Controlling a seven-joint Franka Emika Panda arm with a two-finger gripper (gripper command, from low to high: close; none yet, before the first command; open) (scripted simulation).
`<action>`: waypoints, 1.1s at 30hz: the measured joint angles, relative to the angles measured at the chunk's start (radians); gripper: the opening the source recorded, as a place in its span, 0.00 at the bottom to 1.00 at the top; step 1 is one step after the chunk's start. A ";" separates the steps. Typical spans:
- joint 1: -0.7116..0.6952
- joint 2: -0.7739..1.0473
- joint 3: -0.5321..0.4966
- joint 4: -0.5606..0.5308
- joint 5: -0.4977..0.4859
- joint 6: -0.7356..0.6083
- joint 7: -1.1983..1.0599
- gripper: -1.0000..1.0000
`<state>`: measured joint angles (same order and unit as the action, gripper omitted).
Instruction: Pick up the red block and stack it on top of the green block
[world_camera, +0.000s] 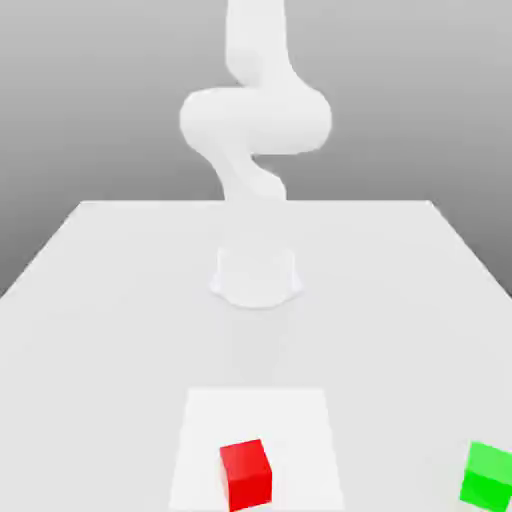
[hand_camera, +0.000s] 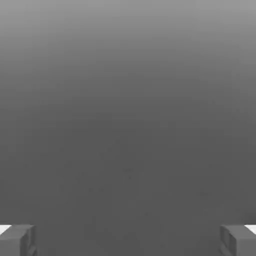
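The white desk (world_camera: 100, 300) spreads wide, and the white arm (world_camera: 255, 120) rises from its base at the far middle. A paler square patch (world_camera: 300, 420) lies at the near edge. The red block (world_camera: 246, 473) sits on that patch. The green block (world_camera: 488, 474) rests well apart, toward the exterior view's right. The pincer (hand_camera: 128, 240) is spread wide, its grey fingertips (hand_camera: 20, 239) holding nothing.

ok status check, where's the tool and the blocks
Tool open, holding nothing. Red block on the table, green block apart toward the exterior view's right. Nothing between them.
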<state>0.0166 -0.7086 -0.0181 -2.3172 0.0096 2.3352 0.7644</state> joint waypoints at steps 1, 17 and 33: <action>0.008 0.039 -0.008 -0.007 0.004 0.015 -0.015 0.50; 0.073 0.623 -0.080 -0.117 0.065 0.240 -0.242 0.50; 0.045 1.081 -0.055 -0.145 0.077 0.497 -0.343 0.00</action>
<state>0.0617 0.3721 -0.0728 -2.4625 0.0865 2.8326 0.4214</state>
